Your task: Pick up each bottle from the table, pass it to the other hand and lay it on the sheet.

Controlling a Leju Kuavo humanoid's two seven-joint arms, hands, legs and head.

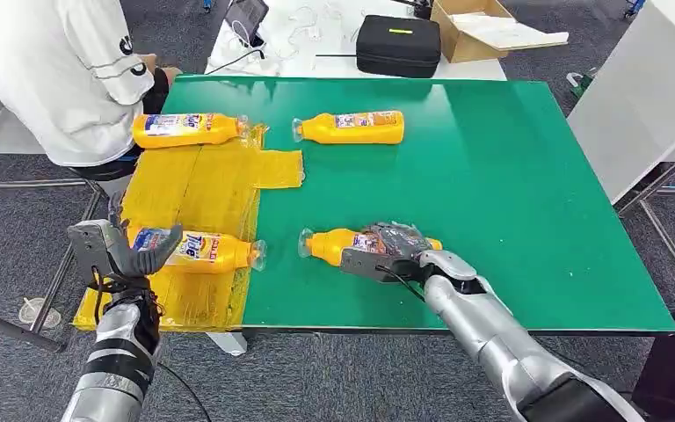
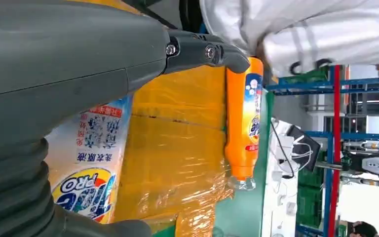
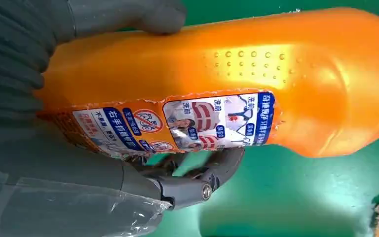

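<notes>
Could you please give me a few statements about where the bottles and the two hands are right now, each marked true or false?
1. Two bottles lie on the yellow sheet. True: the far sheet bottle and the near sheet bottle.
2. The right hand is wrapped around the near mat bottle. True.
3. The far mat bottle stands upright. False: it lies on its side on the green mat.
4. The left hand holds a bottle in the air. False: the near sheet bottle beside it lies on the sheet.
5. A person in a white top is beside the table. True.
</notes>
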